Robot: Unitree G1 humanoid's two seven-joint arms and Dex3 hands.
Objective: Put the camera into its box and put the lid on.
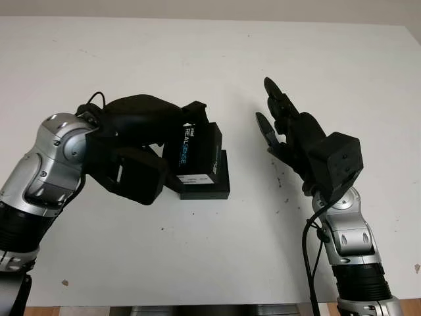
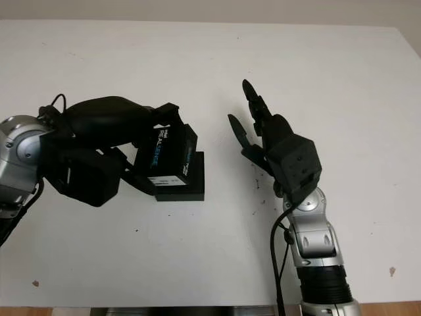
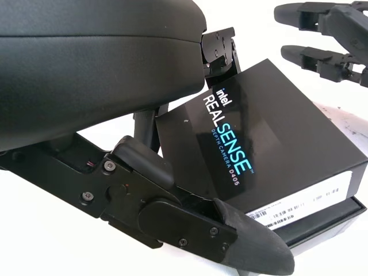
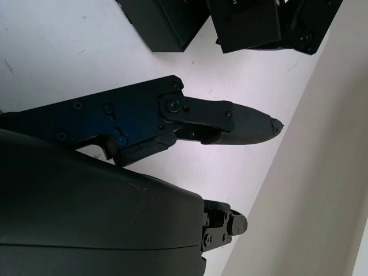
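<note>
While my left hand [image 1: 172, 141] sits at centre left of the head view, its fingers are curled around the lid [image 1: 195, 153], a black lid printed with "intel REALSENSE" in white and blue lettering. I hold the lid tilted, its printed face turned up and toward me, one finger [image 3: 218, 49] at its far edge and another finger [image 3: 230, 230] pressing along its near side, where a white label strip runs. The lid's lower edge meets the box [image 1: 214, 184], a flat black base lying on the white table [image 1: 210, 250] just right of my hand, near the middle of the frame. Lid and box overlap, with the lid angled over the base rather than seated square on it. I cannot tell whether the camera lies inside, since the lid covers the opening.

My right hand [image 1: 279, 128] is raised at centre right of the frame, well apart from the box, open and holding nothing, its fingertips pointing toward the top of the picture.
</note>
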